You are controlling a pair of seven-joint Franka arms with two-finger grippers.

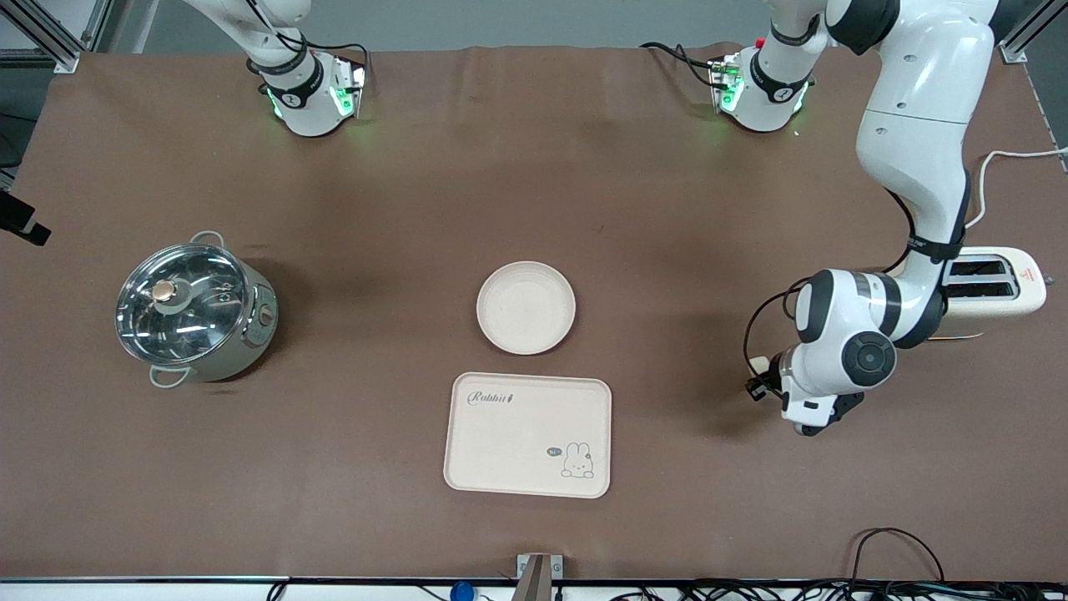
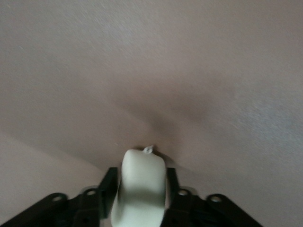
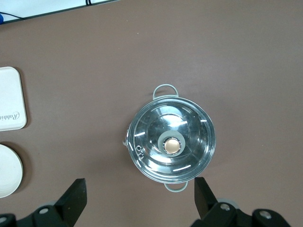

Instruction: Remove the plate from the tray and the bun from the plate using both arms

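The round cream plate [image 1: 526, 307] lies on the table mid-way between the arms, just farther from the front camera than the tray; its edge also shows in the right wrist view [image 3: 7, 170]. My left gripper [image 1: 758, 377] hangs low over the table toward the left arm's end, beside the toaster. In the left wrist view the left gripper [image 2: 142, 185] is half open around the pale cream bun [image 2: 142, 189], which fills the gap between the black fingers [image 2: 108, 185]. My right gripper [image 3: 139, 189] is open and empty, high over the table by the pot; it is out of the front view.
A rectangular cream tray with a rabbit drawing [image 1: 527, 434] lies nearer the front camera than the plate. A steel pot with a glass lid [image 1: 196, 313] stands toward the right arm's end. A cream toaster [image 1: 993, 288] stands toward the left arm's end.
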